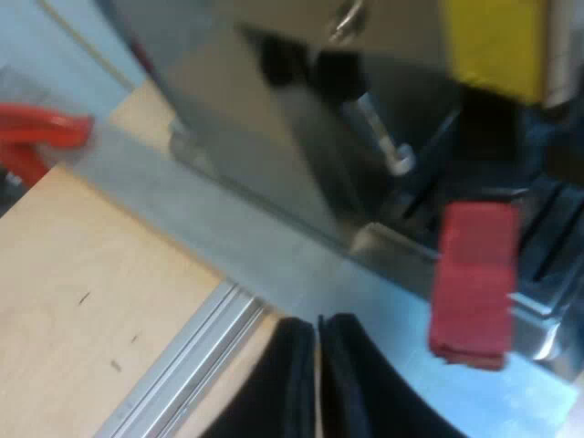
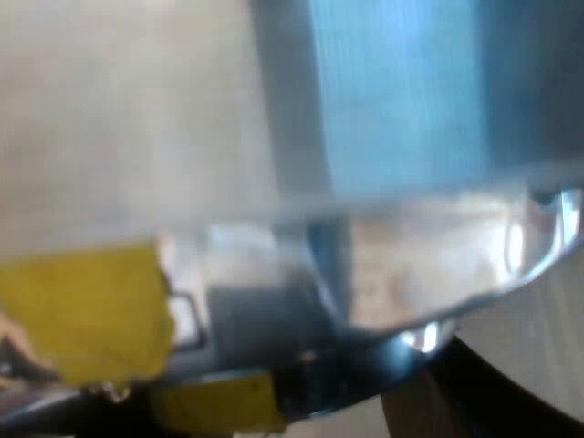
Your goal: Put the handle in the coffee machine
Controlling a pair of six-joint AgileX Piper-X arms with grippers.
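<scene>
Left wrist view, at the front of the coffee machine (image 1: 274,137): the handle (image 1: 473,281) juts out red end first from under the machine's dark head, over the drip tray (image 1: 547,265), and looks to be already in place. Whether it is turned fully home cannot be told, and that is the risk. A handle only half locked could sag or drop out if knocked.

The left gripper (image 1: 317,365) sits just short of the red end, a little below it and off to one side. It is close enough that a careless swing of the arm would, on this reading, clip the end and twist it loose, or scrape the tray's edge just ahead of the fingertips. Its two black fingers (image 1: 292,383) are pressed together with nothing between them. The arm points slantwise down at the machine's foot, low over the wooden table (image 1: 82,301), with a metal rail (image 1: 182,356) beside the fingers. A thin steam pipe (image 1: 383,137) hangs farther ahead, above the fingertips. A red object (image 1: 41,137) lies well off to the side, too blurred to name.

Right wrist view: the right gripper (image 2: 493,392) is close up against the machine, near a yellow patch (image 2: 82,310) and a curved shiny rim (image 2: 511,274). Whether it grips anything cannot be told.
</scene>
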